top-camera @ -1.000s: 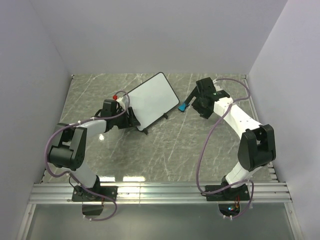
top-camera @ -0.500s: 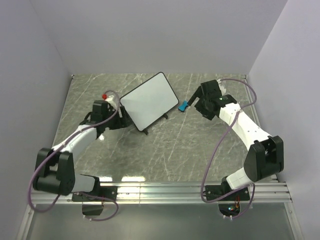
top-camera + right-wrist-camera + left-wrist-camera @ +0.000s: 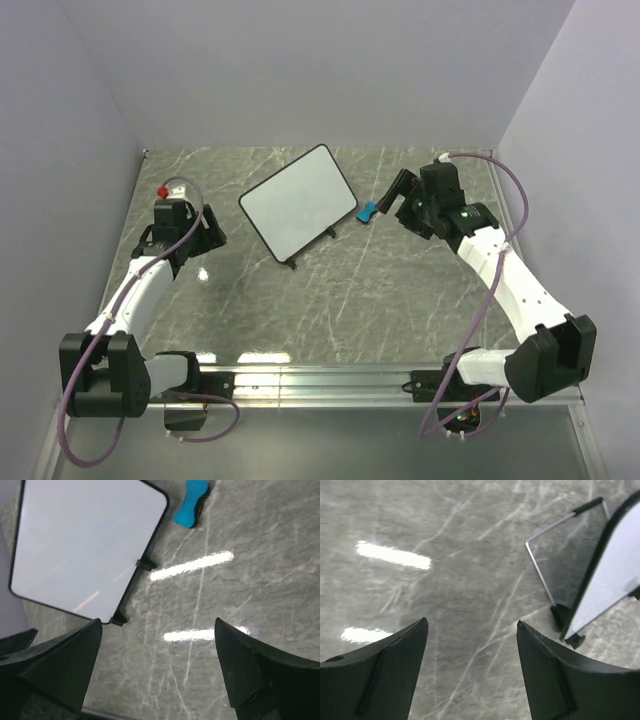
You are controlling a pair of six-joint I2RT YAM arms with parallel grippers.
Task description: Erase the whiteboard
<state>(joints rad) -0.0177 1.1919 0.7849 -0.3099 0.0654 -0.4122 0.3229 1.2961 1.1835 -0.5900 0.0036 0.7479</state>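
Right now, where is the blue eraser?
In the top view the blue eraser lies on the table right of centre, just off the right corner of the whiteboard, between it and the open right gripper.

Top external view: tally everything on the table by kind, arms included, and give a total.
Whiteboard: 1
Blue eraser: 1
Robot arms: 2 (left arm, right arm)
Total: 4

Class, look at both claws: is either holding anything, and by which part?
Nothing is held. The left claw and the right claw both stand open, clear of the whiteboard and the blue eraser.
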